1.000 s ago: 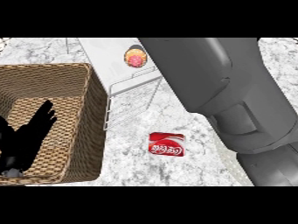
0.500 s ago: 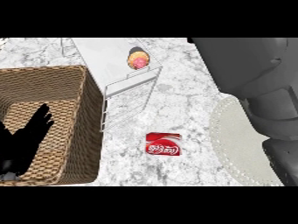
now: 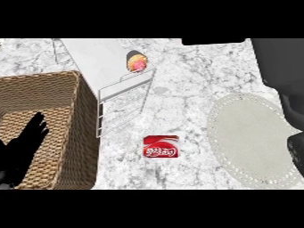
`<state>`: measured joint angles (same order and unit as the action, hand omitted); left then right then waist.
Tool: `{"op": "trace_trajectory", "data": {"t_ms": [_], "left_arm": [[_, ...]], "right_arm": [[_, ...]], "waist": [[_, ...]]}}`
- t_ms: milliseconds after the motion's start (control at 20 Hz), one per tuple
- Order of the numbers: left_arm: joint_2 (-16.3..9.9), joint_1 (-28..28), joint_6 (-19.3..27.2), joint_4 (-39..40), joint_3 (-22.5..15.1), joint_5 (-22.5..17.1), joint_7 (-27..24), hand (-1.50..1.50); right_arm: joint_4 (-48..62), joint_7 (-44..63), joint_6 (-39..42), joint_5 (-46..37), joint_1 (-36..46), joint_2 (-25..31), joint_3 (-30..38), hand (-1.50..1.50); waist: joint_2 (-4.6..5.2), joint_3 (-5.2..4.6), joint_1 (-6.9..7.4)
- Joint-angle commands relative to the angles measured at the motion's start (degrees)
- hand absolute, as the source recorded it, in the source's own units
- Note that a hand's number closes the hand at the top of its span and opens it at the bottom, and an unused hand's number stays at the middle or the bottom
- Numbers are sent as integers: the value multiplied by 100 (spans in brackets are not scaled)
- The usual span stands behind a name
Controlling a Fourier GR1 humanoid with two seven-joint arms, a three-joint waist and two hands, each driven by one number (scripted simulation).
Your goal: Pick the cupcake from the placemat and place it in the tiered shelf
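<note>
Already the cupcake (image 3: 137, 62) is sitting on the tiered shelf (image 3: 88, 58), on its pale upper tier near the top of the view, with nothing gripping it. The left hand (image 3: 13, 149) is resting over the wicker basket (image 3: 75, 107) at the lower left, fingers straight and relaxed, holding nothing. The right hand itself is not showing; only the grey right forearm (image 3: 292, 75) is filling the right edge, so its fingers cannot be judged. Beside that arm, the round placemat (image 3: 249, 138) is lying bare on the marble tabletop (image 3: 180, 80), well apart from the shelf.

Judging from this, the placing looks done, and the big forearm is well away from the wire frame of the shelf, too far to jolt the cupcake off its tier.

Between shelf and placemat a small red packet (image 3: 161, 146) is lying flat, bearing white lettering that is too small to read.
</note>
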<state>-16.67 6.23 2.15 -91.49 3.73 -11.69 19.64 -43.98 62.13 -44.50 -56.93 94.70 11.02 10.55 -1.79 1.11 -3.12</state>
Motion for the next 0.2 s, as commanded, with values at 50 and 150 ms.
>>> {"op": "trace_trajectory", "data": {"t_ms": [50,150], "left_arm": [[246,-56,122,513,-17,-5,63,0],[277,130,95,392,-79,55,8,0]], "right_arm": [[-1139,589,565,150,-527,31,20,-150],[-1644,542,776,192,-838,130,-15,-150]], "waist": [[10,-100,-201],[11,-97,-185]]}}
